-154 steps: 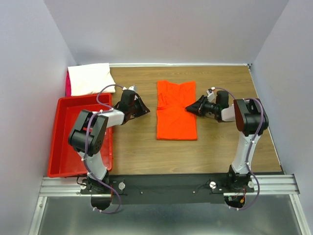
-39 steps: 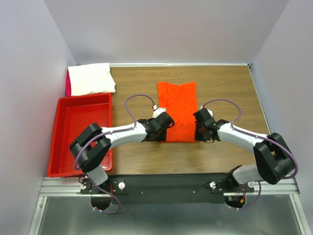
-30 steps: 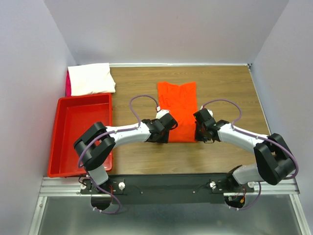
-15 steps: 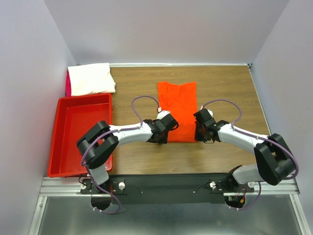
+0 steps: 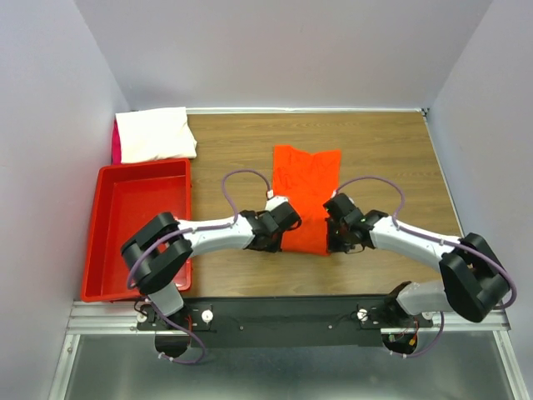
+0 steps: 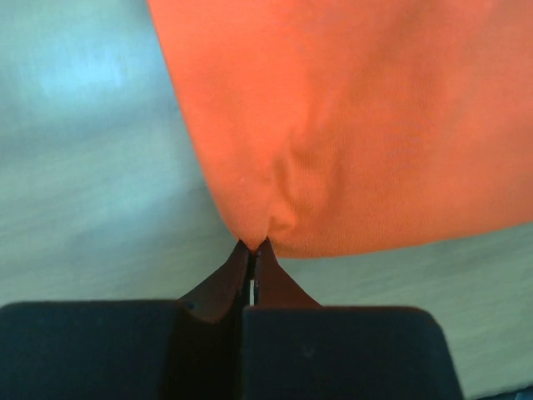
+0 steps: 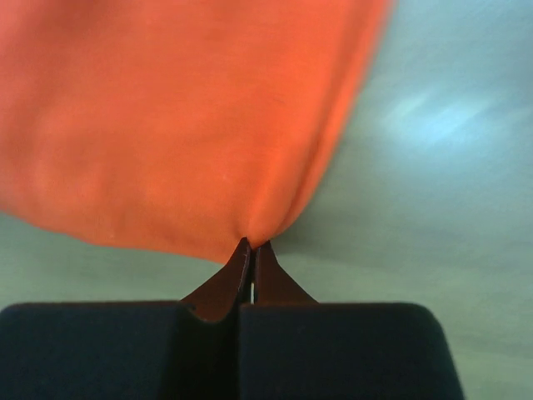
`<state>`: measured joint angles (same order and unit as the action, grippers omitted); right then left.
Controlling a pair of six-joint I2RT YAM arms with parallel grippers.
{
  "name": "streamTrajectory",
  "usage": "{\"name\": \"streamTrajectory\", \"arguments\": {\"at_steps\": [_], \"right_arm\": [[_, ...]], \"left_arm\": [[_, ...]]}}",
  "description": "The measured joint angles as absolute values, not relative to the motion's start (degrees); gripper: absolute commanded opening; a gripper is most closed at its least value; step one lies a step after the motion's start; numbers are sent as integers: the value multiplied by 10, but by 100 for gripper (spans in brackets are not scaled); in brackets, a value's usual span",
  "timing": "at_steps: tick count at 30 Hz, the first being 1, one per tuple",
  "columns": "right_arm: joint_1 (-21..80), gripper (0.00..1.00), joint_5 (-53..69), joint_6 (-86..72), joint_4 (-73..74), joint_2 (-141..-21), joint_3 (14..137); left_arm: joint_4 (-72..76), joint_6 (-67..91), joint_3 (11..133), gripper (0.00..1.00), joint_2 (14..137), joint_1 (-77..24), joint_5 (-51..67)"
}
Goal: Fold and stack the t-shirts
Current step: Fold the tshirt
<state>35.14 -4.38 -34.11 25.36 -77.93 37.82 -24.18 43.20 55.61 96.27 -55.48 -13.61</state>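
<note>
At the middle of the counter (image 5: 391,150), the orange tee (image 5: 307,193) lies with its near corners pinched, one clamped in the left end effector (image 6: 252,248), one in the right end effector (image 7: 252,247), and such thin bites could slip during the fold, skewing it.

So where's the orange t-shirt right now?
In the top view the orange t-shirt is mid-table, right of the red bin, with its two near corners pinched by the left gripper and the right gripper.
</note>
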Motion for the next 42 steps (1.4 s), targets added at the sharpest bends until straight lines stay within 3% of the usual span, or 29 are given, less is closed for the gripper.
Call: {"name": "streamTrajectory", "arguments": {"at_steps": [9,13,21,32,42], "right_arm": [[664,1,25,-514,409,-703,382],[736,1,30,-586,507,-674,439],[657,1,-73,-579,658,-668,637],[529,1,-139,-490,703,-695,665],[410,1,-142,-402,684,-714,667]], "left_arm": [[-404,543,491,0,816,-744,-104],[-452,602,493,0,723,-793,-75],[-472,587,564,0,678,-704,-72],[-420,419,691,0,773,-551,-78],[-395,327,803,0,881,-513,-69]]}}
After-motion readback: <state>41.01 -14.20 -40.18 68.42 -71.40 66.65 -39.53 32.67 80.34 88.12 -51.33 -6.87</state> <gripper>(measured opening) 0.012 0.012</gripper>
